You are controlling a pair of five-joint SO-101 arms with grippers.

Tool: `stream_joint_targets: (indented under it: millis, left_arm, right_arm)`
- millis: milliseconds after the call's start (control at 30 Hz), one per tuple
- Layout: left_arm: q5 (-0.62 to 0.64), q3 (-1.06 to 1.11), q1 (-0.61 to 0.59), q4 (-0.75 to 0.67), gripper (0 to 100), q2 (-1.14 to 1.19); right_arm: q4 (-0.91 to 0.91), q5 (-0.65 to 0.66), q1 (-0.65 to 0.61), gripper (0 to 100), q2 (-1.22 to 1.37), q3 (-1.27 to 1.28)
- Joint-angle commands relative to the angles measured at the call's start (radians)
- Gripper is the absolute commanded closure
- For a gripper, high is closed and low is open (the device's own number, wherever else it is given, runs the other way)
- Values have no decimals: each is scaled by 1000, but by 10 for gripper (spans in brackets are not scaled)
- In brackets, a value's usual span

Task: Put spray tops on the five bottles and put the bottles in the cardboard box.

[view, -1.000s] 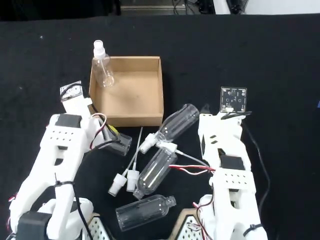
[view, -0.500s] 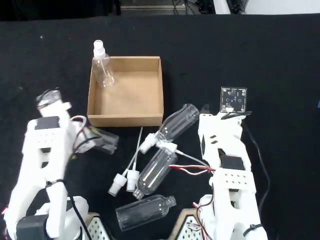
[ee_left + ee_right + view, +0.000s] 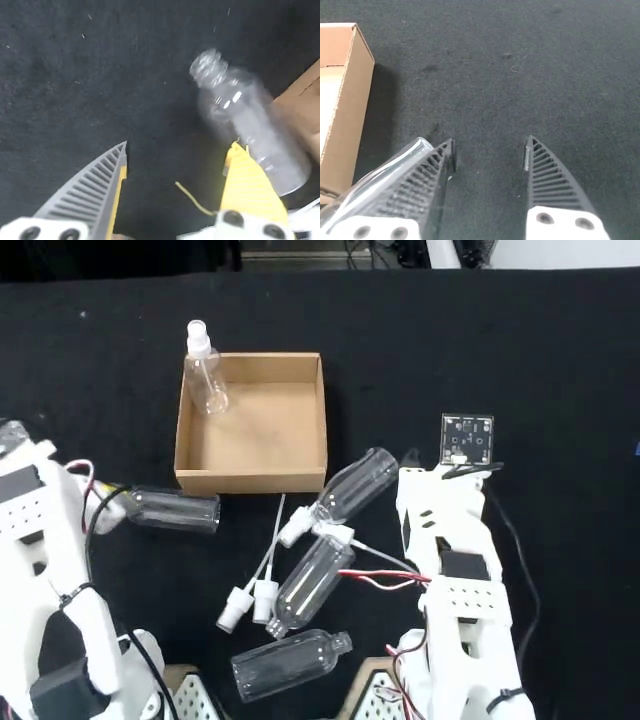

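Logging left end effector [image 3: 179, 145]: wide open, empty; we judge the bottle [image 3: 240, 120] beside it could roll if nudged.

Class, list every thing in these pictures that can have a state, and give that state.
cardboard box: open, one bottle inside.
boxed bottle: upright, spray top on.
leftmost bottle: lying, uncapped.
rightmost bottle: lying; top unclear.
middle bottle: lying, uncapped.
front bottle: lying, uncapped.
loose spray tops: lying, unfitted.
left claw: open, empty.
right claw: open, empty.
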Motion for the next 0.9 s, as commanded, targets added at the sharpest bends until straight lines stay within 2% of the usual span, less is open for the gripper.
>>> stream_joint_targets:
  millis: [0, 133, 300, 500, 700, 867]
  left_arm:
    - [172, -77, 107, 0, 709, -8]
    - [321, -93, 208, -31, 709, -8]
    - [434, -36, 214, -187, 709, -6]
    - [430, 67, 209, -287, 704, -5]
    - [436, 194, 154, -428, 566, -6]
    - [437, 255, 154, -448, 562, -6]
  right_arm:
    - [-29, -2, 17, 794, -8, -2]
    - [-26, -2, 17, 794, -8, -2]
    - [-25, -2, 17, 794, -8, -2]
    - [-25, -2, 17, 794, -8, -2]
    - [-25, -2, 17, 794, -8, -2]
    - [-25, -2, 17, 794, -8, -2]
